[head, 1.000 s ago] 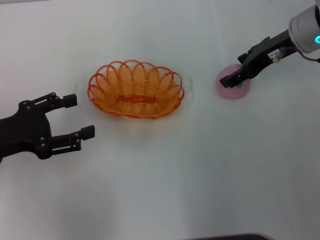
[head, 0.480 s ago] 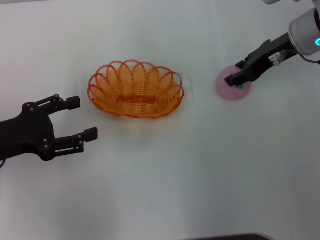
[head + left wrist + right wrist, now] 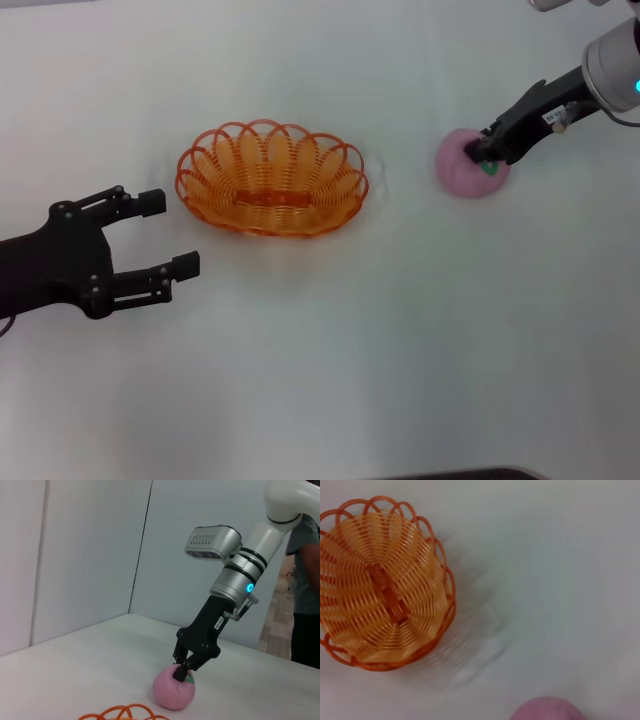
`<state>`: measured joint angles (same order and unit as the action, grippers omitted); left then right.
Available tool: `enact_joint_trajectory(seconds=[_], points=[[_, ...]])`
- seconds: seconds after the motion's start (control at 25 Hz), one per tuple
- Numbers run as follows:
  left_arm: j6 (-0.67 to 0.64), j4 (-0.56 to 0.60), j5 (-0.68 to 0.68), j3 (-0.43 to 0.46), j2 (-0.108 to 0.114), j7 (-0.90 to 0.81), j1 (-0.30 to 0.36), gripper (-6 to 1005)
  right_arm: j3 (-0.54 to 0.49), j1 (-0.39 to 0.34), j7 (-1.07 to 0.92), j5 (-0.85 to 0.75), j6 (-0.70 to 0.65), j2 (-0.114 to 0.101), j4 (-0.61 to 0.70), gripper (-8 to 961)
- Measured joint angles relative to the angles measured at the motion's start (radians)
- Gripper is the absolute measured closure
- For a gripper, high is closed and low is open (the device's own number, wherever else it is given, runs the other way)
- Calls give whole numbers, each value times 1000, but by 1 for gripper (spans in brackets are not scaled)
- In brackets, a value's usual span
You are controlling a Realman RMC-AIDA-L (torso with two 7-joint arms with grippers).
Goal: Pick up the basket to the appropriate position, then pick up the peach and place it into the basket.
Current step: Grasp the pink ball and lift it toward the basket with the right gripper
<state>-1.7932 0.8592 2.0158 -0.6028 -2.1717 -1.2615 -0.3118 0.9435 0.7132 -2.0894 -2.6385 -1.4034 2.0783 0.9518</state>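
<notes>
The orange wire basket (image 3: 270,180) sits on the white table, left of centre; it also shows in the right wrist view (image 3: 385,585). The pink peach (image 3: 465,168) lies to its right, apart from it. My right gripper (image 3: 487,153) comes down at a slant from the right, its tip at the peach's top by the green leaf mark. The left wrist view shows this gripper (image 3: 182,671) against the peach (image 3: 172,692). My left gripper (image 3: 165,235) is open and empty, low over the table just left of the basket.
The table (image 3: 330,350) is plain white. A wall stands behind the table in the left wrist view, and a person (image 3: 305,595) stands at its far side.
The right gripper's fingers have drawn together at the peach's top, uncovering more of it. The left gripper has edged slightly toward the basket. The basket has not moved.
</notes>
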Motion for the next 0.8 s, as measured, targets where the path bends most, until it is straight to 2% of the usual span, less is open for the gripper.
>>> enact_joint_trajectory(seconds=[0.24, 0.44, 0.8], points=[[0, -1, 4, 0, 2, -3, -1, 140, 0, 2, -5, 0, -2, 1, -3, 855], [-4, -4, 4, 0, 3, -3, 0, 140, -6, 0, -8, 5, -7, 3, 2, 904], [-6, -4, 5, 0, 3, -3, 6, 140, -70, -3, 18, 179, -82, -15, 31, 903]])
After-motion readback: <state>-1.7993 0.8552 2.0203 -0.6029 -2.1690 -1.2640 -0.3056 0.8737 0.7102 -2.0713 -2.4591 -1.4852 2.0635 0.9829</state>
